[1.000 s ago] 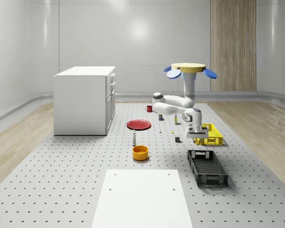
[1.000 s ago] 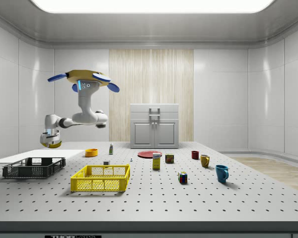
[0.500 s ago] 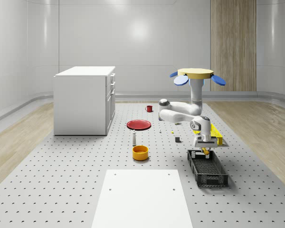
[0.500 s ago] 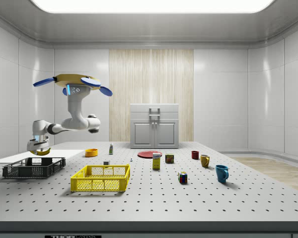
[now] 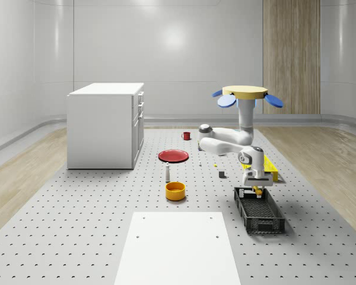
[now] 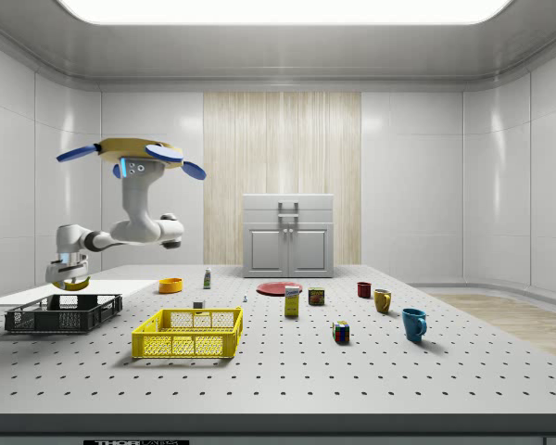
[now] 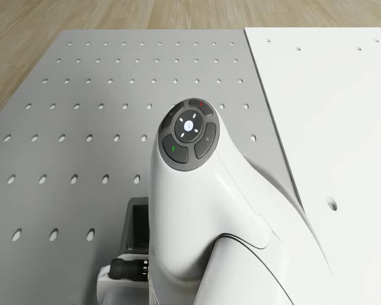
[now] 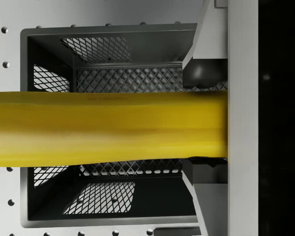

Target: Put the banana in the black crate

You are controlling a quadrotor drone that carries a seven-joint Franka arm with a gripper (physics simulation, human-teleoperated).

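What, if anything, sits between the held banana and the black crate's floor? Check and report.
Nothing visible does. The gripper holds the banana just above the black crate, and the wrist view shows bare mesh floor below it. The drone hovers over the table.

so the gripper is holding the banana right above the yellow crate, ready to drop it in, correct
Not quite: the gripper does hold the banana, but above the black crate, not the yellow crate. The wrist view shows the black crate's mesh floor directly under the banana, and the side view shows the gripper over it, away from the yellow one.
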